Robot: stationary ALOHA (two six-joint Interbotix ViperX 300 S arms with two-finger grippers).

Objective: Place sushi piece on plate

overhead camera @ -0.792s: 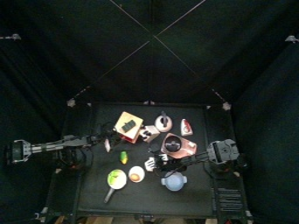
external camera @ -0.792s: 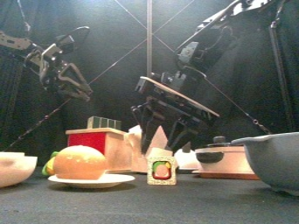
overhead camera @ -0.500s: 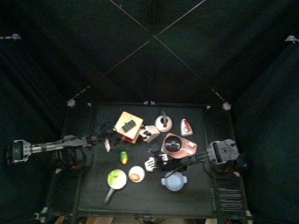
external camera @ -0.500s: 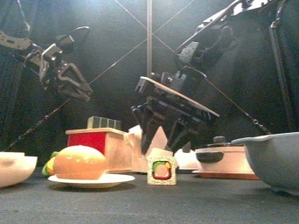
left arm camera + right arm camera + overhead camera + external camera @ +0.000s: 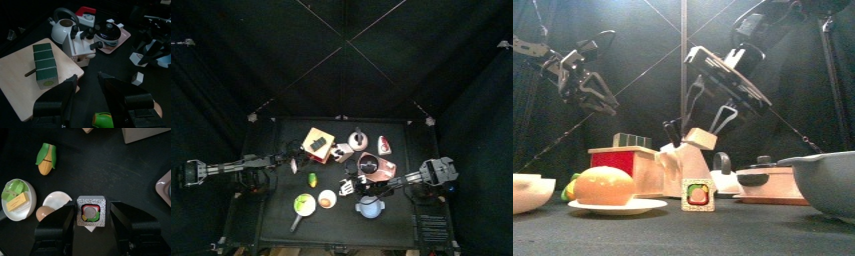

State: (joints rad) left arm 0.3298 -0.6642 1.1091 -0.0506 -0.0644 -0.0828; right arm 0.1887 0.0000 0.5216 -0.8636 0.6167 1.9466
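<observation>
Black curtains close in the small dark worktop [image 5: 278,215] on every side, so you have only the things on it to steer by. At the far left your left gripper [image 5: 85,82] hangs high and idle over the wooden board with its green blocks [image 5: 45,65], fingers apart; leave it there. Moving right along the near edge, the small white plate [image 5: 617,207] already carries an orange, bun-like piece [image 5: 604,185], which leaves much of the plate bare. Just right of that plate the sushi piece [image 5: 698,194] stands upright on the worktop, near the plate but not touching it. Above it hovers your right gripper [image 5: 91,213], fingers spread wide with the sushi piece centred between them in the right wrist view, though in the front view it hangs well clear of the piece. Come straight down so the fingers straddle both flat sides evenly, close gently because it looks light and likely to tip, then lift before you carry it left. Set it on the bare part of the plate, clear of the orange piece.
</observation>
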